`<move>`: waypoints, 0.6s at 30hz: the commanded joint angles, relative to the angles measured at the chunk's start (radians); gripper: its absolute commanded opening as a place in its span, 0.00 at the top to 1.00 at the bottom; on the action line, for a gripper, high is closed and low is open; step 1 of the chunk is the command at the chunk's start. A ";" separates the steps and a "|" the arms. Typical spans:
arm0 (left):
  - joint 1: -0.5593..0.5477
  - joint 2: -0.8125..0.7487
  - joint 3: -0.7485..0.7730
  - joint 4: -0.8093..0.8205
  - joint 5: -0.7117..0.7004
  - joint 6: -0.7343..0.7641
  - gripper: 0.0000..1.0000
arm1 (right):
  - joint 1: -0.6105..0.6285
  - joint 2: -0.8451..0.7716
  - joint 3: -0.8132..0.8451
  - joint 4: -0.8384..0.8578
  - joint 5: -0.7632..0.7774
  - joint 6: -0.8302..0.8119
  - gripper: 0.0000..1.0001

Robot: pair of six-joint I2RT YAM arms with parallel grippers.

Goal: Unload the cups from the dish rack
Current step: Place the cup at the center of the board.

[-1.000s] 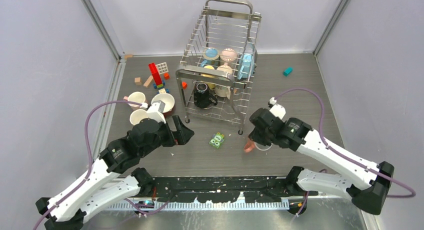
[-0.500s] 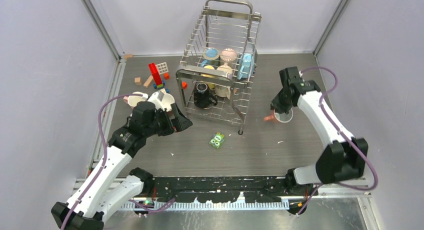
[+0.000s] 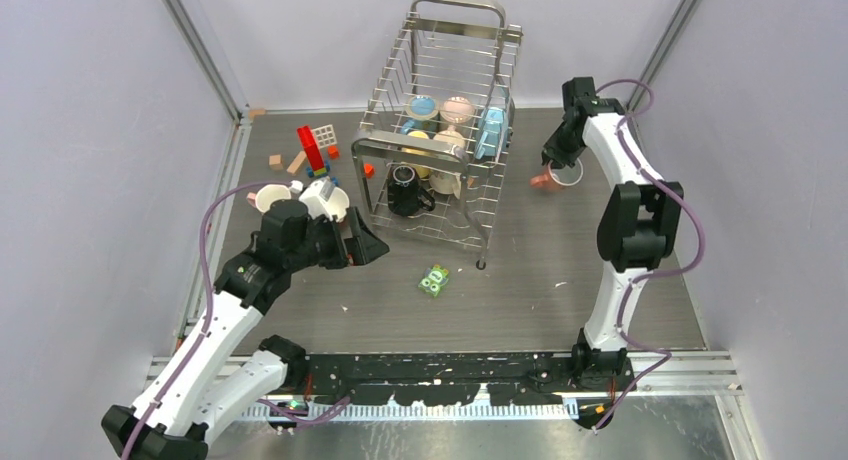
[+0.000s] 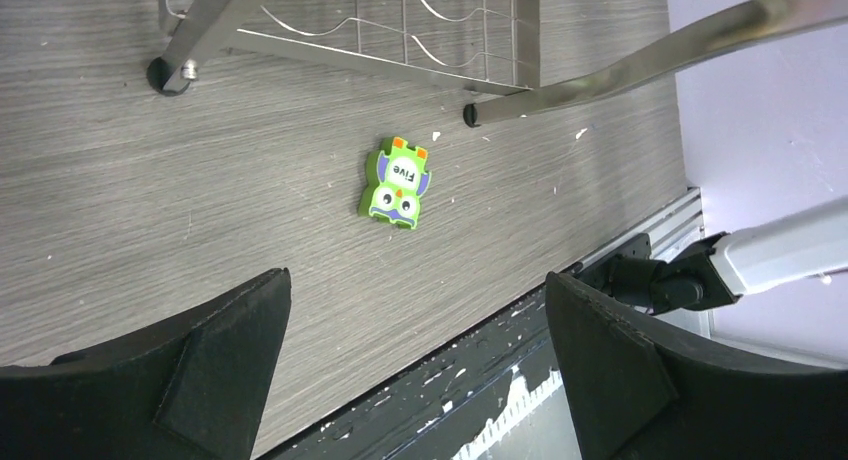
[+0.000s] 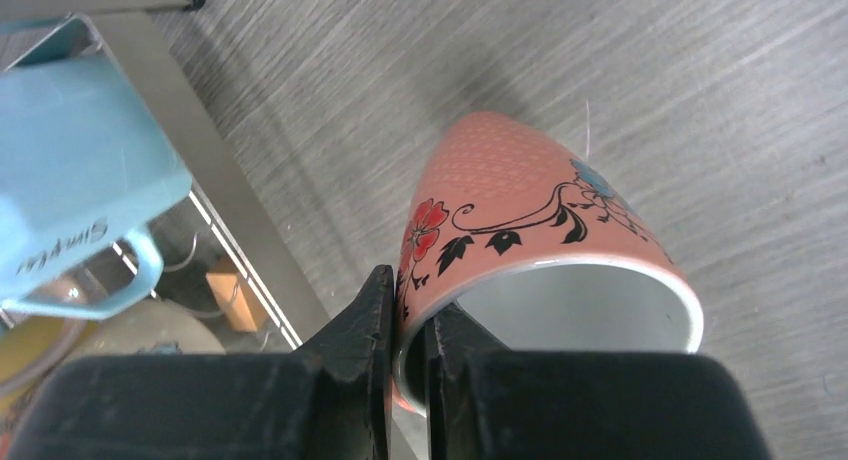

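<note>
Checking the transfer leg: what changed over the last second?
Right arm swung the salmon mug from the table's near middle to the far right, beside the dish rack; jaws stayed shut on its rim. Left arm edged toward the rack, jaws open throughout. Rack contents, left-side mugs and green owl block unchanged.

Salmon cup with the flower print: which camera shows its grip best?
The right wrist view: the salmon cup fills the frame, its rim pinched between the fingers of the right gripper. The top view shows it only as a small pink shape beside the dish rack. The left wrist view does not show it.
</note>
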 commanded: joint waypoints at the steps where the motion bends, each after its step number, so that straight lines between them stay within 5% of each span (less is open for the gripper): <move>1: 0.005 -0.028 0.052 0.053 0.049 0.048 0.00 | -0.013 0.088 0.171 -0.060 -0.032 -0.059 0.99; 13: 0.006 -0.031 0.061 0.022 0.038 0.065 0.00 | -0.015 0.240 0.326 -0.110 -0.041 -0.066 0.99; 18: 0.005 -0.019 0.058 0.022 0.046 0.073 0.00 | -0.016 0.233 0.290 -0.085 -0.028 -0.067 0.79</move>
